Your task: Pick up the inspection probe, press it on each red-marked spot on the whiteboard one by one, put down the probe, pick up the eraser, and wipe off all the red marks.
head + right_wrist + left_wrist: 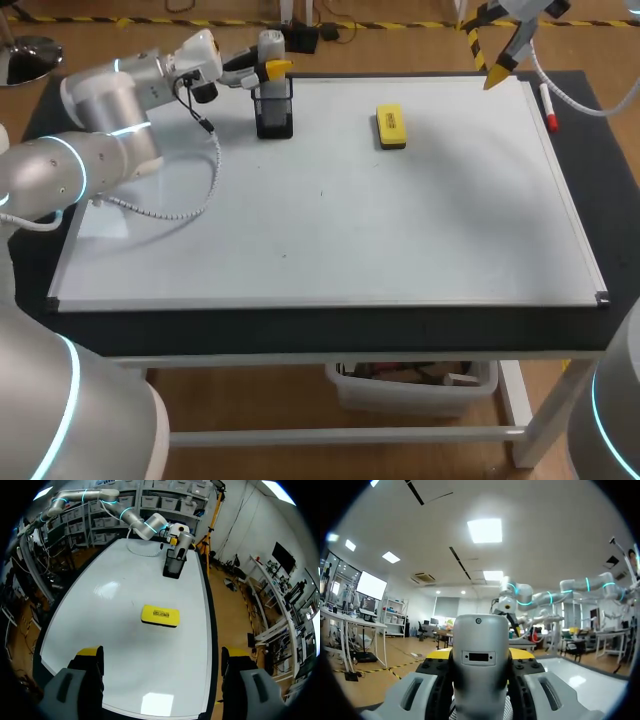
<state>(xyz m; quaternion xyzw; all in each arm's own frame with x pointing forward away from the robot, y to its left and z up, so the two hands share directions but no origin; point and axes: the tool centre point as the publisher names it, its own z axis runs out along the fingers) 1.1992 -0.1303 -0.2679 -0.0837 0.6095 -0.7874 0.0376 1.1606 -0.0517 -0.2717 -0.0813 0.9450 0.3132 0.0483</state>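
Observation:
The grey inspection probe (270, 44) stands upright in the black holder (273, 112) at the whiteboard's far left. Its lower end is inside the holder. My left gripper (272, 68) is partly open around the probe, which fills the space between the fingers in the left wrist view as a grey body (480, 665). The yellow eraser (391, 127) lies flat on the whiteboard (330, 230), right of the holder. My right gripper (495, 66) hangs open above the far right corner. Ahead of it lie the eraser (160, 616) and the holder (174, 565). No red marks show on the board.
A red-capped marker (549, 108) lies along the board's right edge on the black table top (600, 120). The left arm's cable (190, 205) loops over the board's left part.

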